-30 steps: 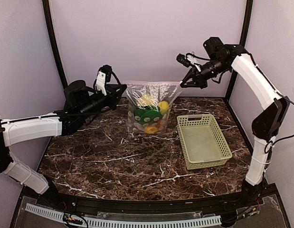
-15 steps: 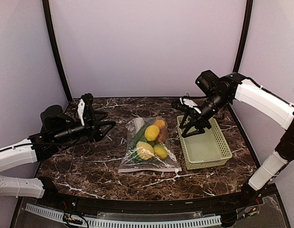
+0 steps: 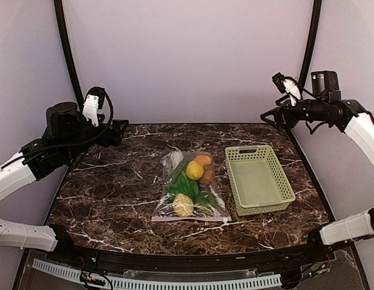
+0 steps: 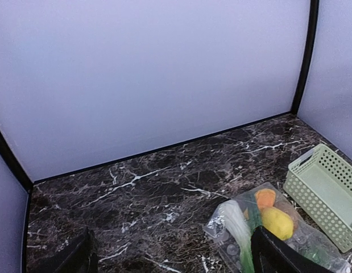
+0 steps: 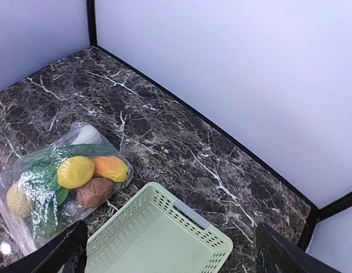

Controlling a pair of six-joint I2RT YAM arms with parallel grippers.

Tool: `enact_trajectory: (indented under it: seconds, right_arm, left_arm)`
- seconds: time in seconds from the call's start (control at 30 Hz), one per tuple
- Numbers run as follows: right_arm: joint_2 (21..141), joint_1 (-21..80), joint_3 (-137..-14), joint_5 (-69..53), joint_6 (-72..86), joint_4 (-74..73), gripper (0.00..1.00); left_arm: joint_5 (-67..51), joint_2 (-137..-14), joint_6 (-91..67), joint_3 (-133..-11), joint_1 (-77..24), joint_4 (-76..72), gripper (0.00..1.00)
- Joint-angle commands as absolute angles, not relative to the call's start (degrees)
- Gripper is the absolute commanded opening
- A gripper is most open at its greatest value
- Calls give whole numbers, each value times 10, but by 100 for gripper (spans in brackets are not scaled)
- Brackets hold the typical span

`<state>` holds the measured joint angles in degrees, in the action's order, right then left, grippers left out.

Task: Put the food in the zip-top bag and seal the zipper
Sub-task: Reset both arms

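Observation:
The zip-top bag [image 3: 190, 188] lies flat in the middle of the table with the food inside it: a yellow lemon [image 3: 194, 170], an orange fruit [image 3: 203, 160], a brown lump [image 3: 208, 176], the white stem of the bok choy [image 3: 176, 160] and green leaves [image 3: 183, 184]. A pale zipper strip [image 3: 190, 219] runs along its near edge; whether it is pressed shut cannot be told. My left gripper [image 3: 117, 131] hangs open, high at the back left, away from the bag [image 4: 266, 224]. High at the back right, my right gripper [image 3: 273, 115] is open too, to the right of the bag [image 5: 56, 176]. Neither holds anything.
A light green slotted basket [image 3: 232, 181] stands just right of the bag, with nothing in it; it also shows in the right wrist view as the basket [image 5: 190, 213] and at the right edge of the left wrist view as the basket [image 4: 303, 165]. Pale walls enclose the table.
Both grippers opened and let go of the bag's top corners. The bag dropped from hanging upright to lying flat. Both arms then rose and drew back to the sides.

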<state>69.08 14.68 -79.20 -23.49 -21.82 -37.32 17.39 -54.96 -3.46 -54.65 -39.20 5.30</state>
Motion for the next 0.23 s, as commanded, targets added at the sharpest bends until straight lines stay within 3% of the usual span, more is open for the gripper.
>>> enact_trajectory:
  seconds: [0.0,0.2]
  right_arm:
    - [713,140,-770,-161,-112,-269,99]
    - [706,140,-724,-161,-86,-224,99]
  left_arm:
    - [285,-563,-42,-576,-392,132,93]
    - [280,-567,-33,-567,-392,118,93]
